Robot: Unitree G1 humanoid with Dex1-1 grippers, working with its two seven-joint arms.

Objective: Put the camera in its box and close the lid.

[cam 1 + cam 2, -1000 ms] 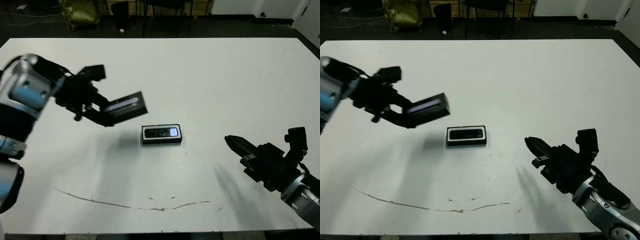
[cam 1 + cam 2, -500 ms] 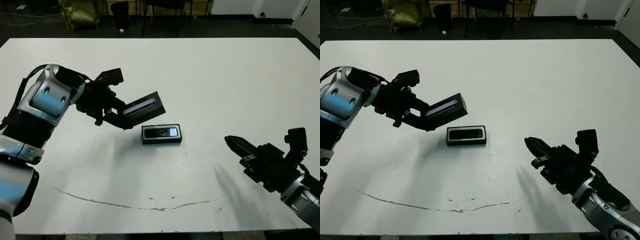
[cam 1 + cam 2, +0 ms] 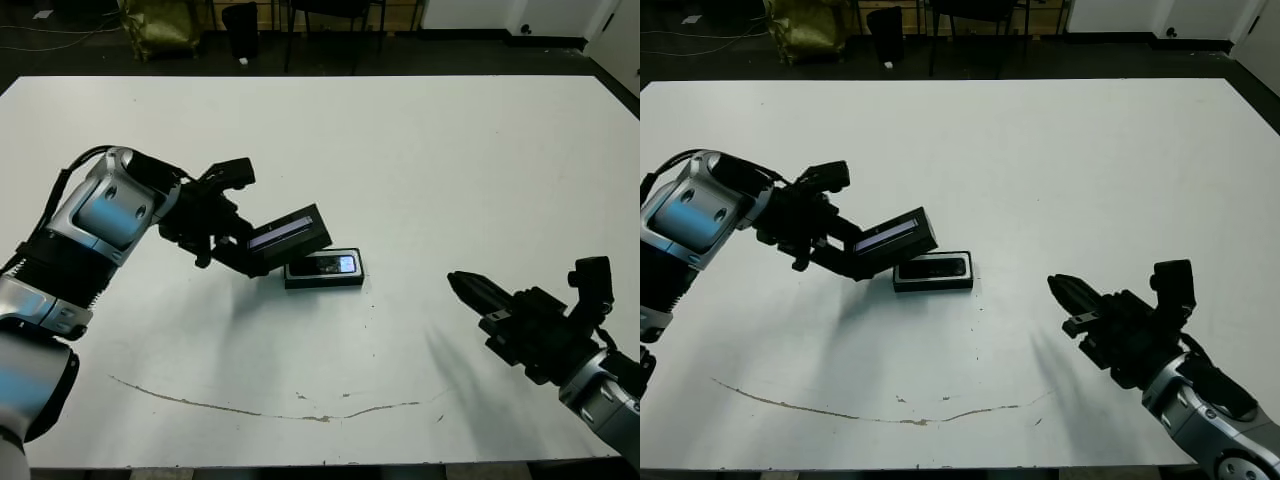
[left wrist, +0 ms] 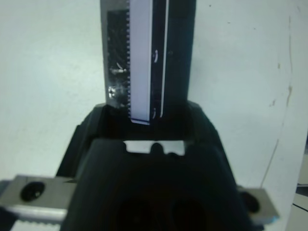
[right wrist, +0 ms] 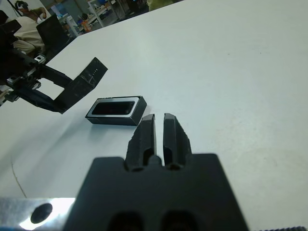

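Left hand (image 3: 236, 243) gripping tilted lid (image 3: 289, 232), right hand (image 3: 470, 288) seemingly closed, empty

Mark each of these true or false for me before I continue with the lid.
1. The left end effector holds the lid. True.
2. The lid is seated flat on the box. False: it is tilted, above the box's left end.
3. The camera lies in the box. True.
4. The right end effector grips the box. False: it is shut on nothing, well apart from it.
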